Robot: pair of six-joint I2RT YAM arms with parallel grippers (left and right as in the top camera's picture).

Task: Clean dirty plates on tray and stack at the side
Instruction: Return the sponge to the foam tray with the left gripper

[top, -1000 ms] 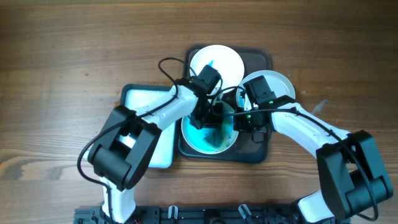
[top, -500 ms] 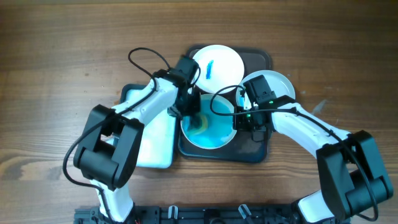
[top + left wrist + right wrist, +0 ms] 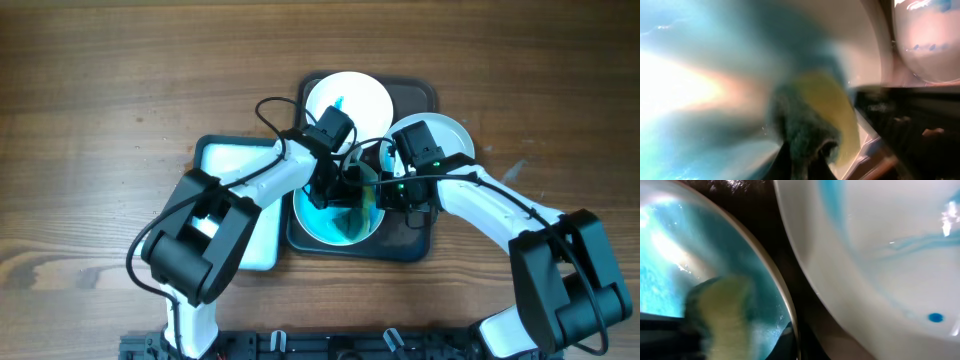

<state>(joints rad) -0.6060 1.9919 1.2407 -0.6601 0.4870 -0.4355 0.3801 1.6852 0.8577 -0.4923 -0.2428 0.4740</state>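
The wooden tabletop [image 3: 100, 80] carries a dark tray [image 3: 428, 96] at its middle, with a white tray [image 3: 225, 160] just beside it on the left. On the dark tray's near side lies the blue-smeared plate [image 3: 335, 232]. A white plate with a blue mark [image 3: 362, 100] lies at the far side, and a second white plate [image 3: 452, 132] sits at the right, partly under my right arm. My left end effector [image 3: 335, 192] is clenched on a yellow-green sponge [image 3: 822, 102], pressed onto the blue-smeared plate. The left wrist view is heavily blurred. My right end effector [image 3: 396, 196] sits at that plate's right rim. I cannot tell whether it grips or is released.
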